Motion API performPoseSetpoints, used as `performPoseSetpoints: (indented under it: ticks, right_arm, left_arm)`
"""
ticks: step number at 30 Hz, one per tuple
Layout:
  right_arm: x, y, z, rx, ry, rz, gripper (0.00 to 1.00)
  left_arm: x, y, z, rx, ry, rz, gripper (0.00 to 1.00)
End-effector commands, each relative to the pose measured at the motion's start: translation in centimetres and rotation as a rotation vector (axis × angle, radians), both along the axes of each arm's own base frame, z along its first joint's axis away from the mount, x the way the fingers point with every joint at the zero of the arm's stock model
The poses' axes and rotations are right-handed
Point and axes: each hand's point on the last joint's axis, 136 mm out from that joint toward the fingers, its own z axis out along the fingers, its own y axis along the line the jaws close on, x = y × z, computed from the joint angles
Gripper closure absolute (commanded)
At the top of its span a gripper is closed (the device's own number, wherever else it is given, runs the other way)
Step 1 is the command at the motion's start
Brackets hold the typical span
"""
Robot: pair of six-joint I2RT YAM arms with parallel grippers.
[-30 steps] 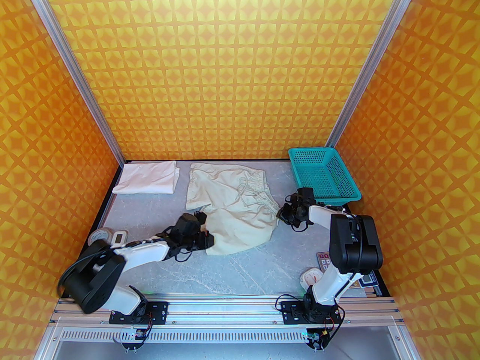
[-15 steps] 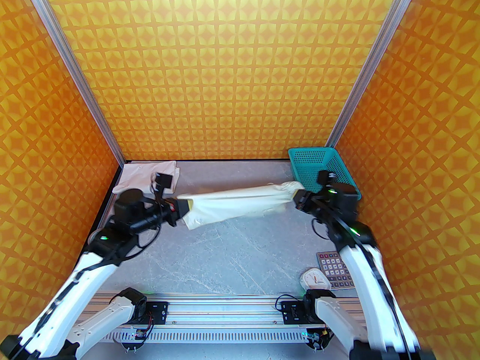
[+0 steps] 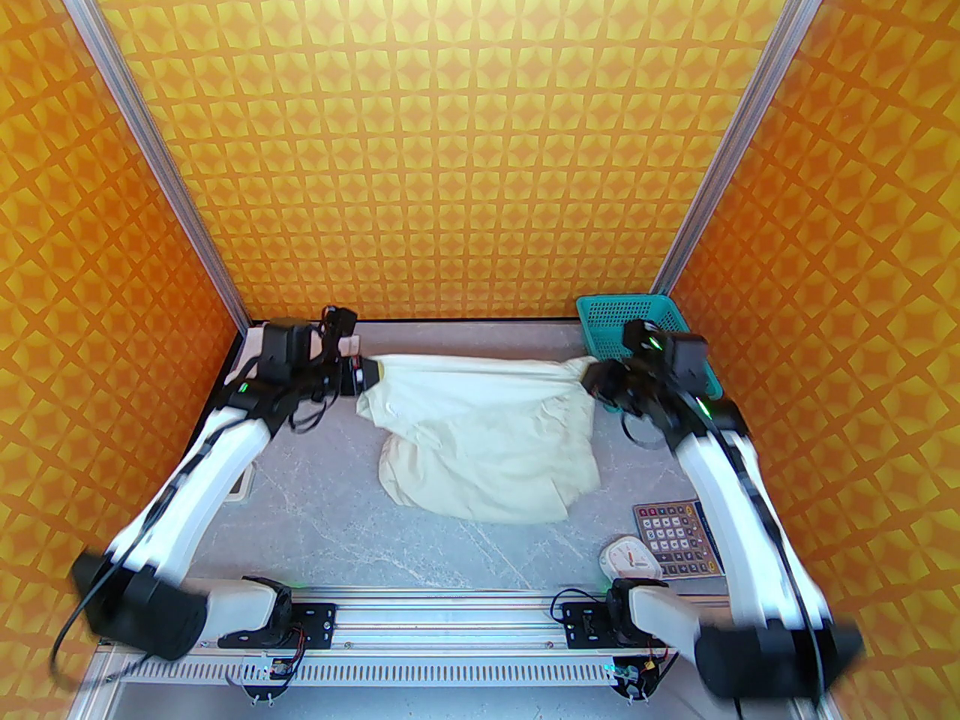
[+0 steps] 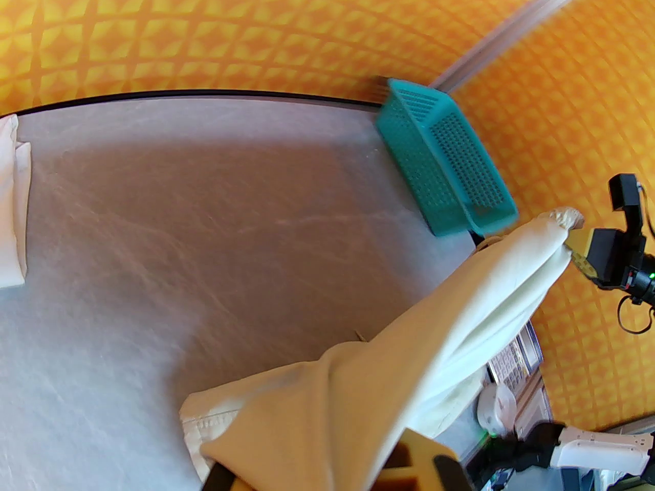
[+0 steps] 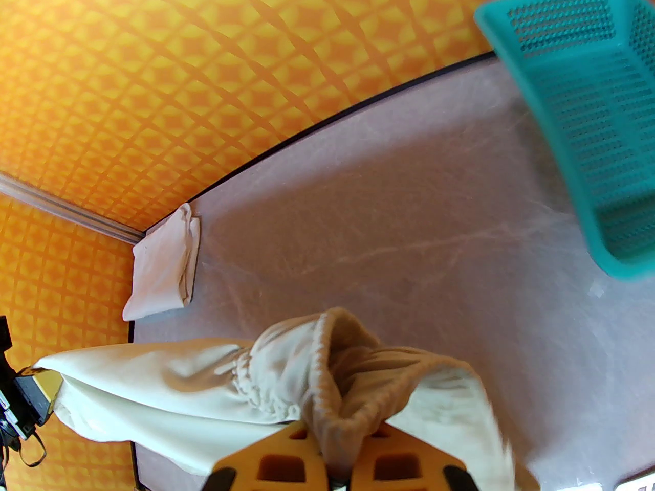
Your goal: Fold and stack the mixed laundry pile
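Observation:
The pale greenish-cream shorts (image 3: 487, 439) hang stretched between both grippers above the middle of the table. My left gripper (image 3: 361, 376) is shut on the shorts' left end, its fingers (image 4: 419, 463) pinching the cloth (image 4: 409, 346). My right gripper (image 3: 592, 381) is shut on the gathered waistband (image 5: 327, 376), which sits between its orange fingers (image 5: 276, 463). The lower cloth sags toward the tabletop. The folded white T-shirt (image 5: 161, 269) lies in the back left corner, mostly hidden behind my left arm in the top view.
A teal mesh basket (image 3: 619, 312) stands at the back right, just behind my right wrist. A calculator (image 3: 675, 537) and a white timer (image 3: 628, 558) lie at the front right. A small white device (image 3: 244, 484) sits by the left edge.
The shorts lay on the table a second ago. Both arms have lifted them and carried them toward the back, first pulled taut, now hanging wider.

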Motion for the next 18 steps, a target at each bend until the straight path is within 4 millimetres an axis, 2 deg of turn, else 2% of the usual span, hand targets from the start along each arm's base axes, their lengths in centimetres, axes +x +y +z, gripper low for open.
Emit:
performPoseSetpoints:
  ticks: [1, 3, 4, 7, 9, 11, 12, 13, 15, 16, 18]
  right_arm:
    - [5.6, -0.9, 7.6, 0.035, -0.242, -0.048, 1.0]
    - [7.4, -1.0, 10.6, 0.045, -0.301, -0.051, 1.0]
    - [8.0, -1.1, 12.9, 0.045, -0.347, -0.055, 1.0]
    - [8.1, -1.0, 19.1, 0.061, -0.49, -0.055, 1.0]
    - [7.4, -0.8, 22.1, 0.074, -0.578, -0.045, 1.0]
    - [6.5, -0.5, 23.1, 0.091, -0.612, -0.035, 1.0]
    - [6.2, -0.4, 22.7, 0.1, -0.606, -0.027, 1.0]
    - [5.9, -0.1, 21.3, 0.115, -0.578, -0.019, 1.0]
    - [5.4, 0.4, 17.3, 0.148, -0.498, -0.001, 1.0]
    - [4.9, 0.7, 14.4, 0.162, -0.447, 0.007, 0.99]
    - [3.0, 1.3, 8.0, 0.155, -0.327, 0.02, 0.88]
  left_arm:
    - [4.7, 2.5, 7.5, -0.043, -0.218, 0.084, 1.0]
    - [6.1, 3.0, 10.9, -0.046, -0.283, 0.092, 1.0]
    - [6.3, 3.2, 13.4, -0.046, -0.335, 0.092, 1.0]
    - [5.5, 3.3, 20.2, -0.049, -0.493, 0.083, 1.0]
    - [4.1, 3.4, 23.3, -0.048, -0.577, 0.075, 1.0]
    - [2.7, 3.6, 24.4, -0.046, -0.608, 0.071, 1.0]
    - [2.2, 3.6, 24.0, -0.048, -0.594, 0.072, 1.0]
    - [1.8, 3.5, 22.9, -0.051, -0.571, 0.07, 1.0]
    - [0.8, 3.0, 19.4, -0.056, -0.502, 0.054, 0.92]
    - [0.1, 2.8, 16.9, -0.055, -0.451, 0.048, 0.85]
    - [-1.6, 2.4, 10.5, -0.048, -0.32, 0.036, 0.64]
